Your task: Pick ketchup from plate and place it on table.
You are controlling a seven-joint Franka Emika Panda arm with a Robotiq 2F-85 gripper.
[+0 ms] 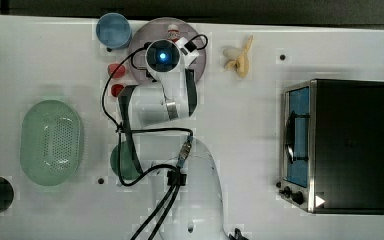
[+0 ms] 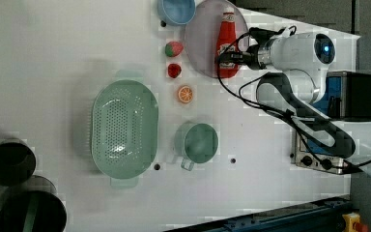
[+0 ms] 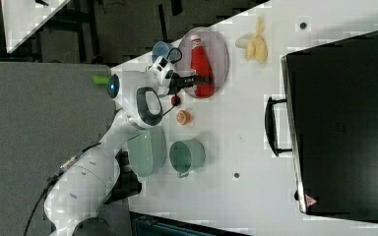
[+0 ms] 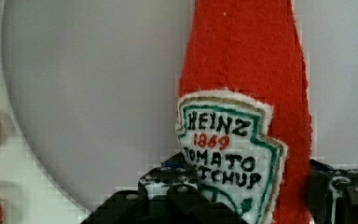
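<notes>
Ketchup bottle, lying flat on the grey-mauve plate (white cap toward the rim). Gripper straddling its labelled lower end, fingers on either side, touching or nearly so; firm clamp not discernible. Just beside the plate on the white table: blue cup, two strawberries.
</notes>
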